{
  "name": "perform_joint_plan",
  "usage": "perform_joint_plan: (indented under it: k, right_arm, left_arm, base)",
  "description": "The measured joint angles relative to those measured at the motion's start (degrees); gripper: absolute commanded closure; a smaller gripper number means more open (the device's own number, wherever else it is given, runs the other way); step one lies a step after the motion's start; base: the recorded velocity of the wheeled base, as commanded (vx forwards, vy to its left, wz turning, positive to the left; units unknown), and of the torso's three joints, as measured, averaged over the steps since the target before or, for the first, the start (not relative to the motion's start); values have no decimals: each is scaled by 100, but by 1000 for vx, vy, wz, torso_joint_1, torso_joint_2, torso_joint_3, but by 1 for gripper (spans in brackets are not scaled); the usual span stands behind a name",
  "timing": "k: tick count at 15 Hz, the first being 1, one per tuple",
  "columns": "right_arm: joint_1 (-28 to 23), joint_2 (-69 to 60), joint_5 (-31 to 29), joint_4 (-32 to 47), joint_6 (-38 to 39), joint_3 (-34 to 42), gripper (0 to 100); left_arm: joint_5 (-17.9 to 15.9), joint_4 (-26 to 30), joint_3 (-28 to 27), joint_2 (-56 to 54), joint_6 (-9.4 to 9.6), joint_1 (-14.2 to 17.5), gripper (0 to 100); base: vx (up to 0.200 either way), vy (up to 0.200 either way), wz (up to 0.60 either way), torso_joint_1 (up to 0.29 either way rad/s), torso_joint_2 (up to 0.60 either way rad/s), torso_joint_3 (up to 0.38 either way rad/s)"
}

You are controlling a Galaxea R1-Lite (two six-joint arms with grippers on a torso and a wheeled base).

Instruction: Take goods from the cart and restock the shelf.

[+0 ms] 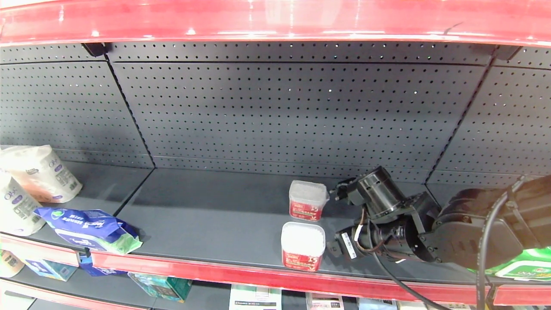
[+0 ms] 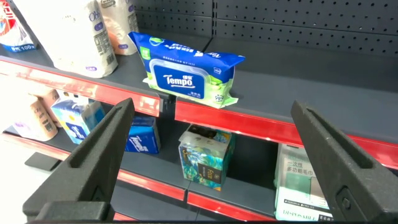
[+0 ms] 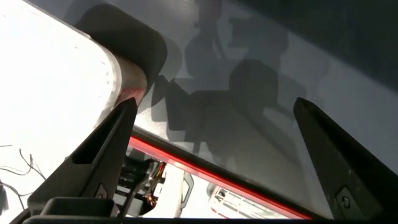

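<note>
1. Front tub, head view: white lid, red label. It stands on the shelf right by the red lip, just off the nearer finger of the right pincer. The back tub is the same kind and sits deeper in, just off the farther finger. Both tubs are upright and a little apart, and both are just beyond the fingertips, not in the gap. The right pincer is spread wide with nothing in it. Well away from it along the shelf are a blue wipes pack and some paper rolls.

2. Left wrist view: the left pincer is wide open too, gripping nothing, and hangs out in front of the shelving. Straight beyond the gap stands the wipes pack, on its edge on the shelf at the red lip. The paper rolls are off to one side of it. A teal box stands on the shelf below.

3. Right wrist view: the right pincer has its fingers far apart with only bare shelf between them. The front tub sits just outside one finger, close to it. Can't tell if they touch. The red lip runs across under the gap.
</note>
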Motion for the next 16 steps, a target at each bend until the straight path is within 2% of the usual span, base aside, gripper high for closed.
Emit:
perform_joint_plan:
  k: [7,12,16]
  right_arm:
    - [-48,-34,-2,-1,-52,57,0]
    - [-677,-775,30,-4,-934,578,0]
    - [-1431,-2639,542,-1,-1652,1554,0]
  left_arm:
    - [2,0,0,0,0,0,0]
    - [2,-1,0,0,0,0,0]
    - [0,0,0,0,0,0,0]
  base:
    - [0,0,0,0,0,0]
    - [0,0,0,0,0,0]
    - [0,0,0,0,0,0]
